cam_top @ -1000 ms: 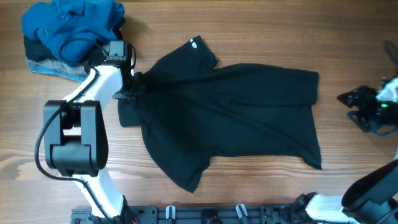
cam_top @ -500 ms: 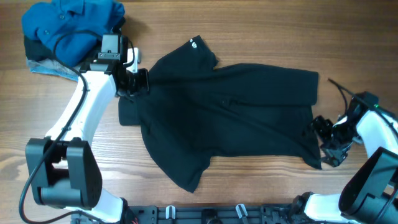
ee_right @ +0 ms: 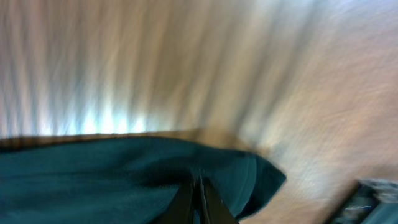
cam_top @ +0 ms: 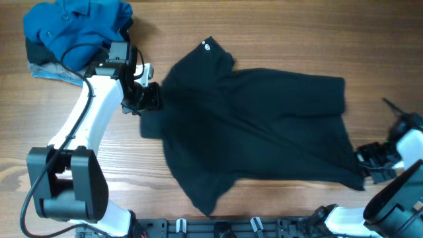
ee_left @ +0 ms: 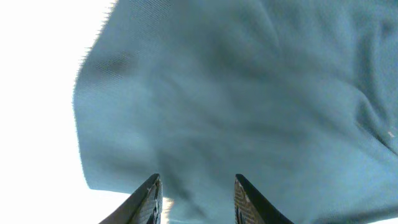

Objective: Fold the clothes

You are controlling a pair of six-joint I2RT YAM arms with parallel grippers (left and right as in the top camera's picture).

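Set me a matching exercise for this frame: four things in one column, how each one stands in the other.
1. black T-shirt
2. blue shirt
3. left gripper
4. right gripper

A. jaws shut, gripping cloth
B. bunched in a heap
C. jaws apart
D. spread out

Pairs: 1-D, 2-B, 3-C, 4-A

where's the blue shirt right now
In the overhead view the blue shirt is bunched up at the far left corner of the table, lying over a denim piece, just beyond the left gripper and apart from the black T-shirt.
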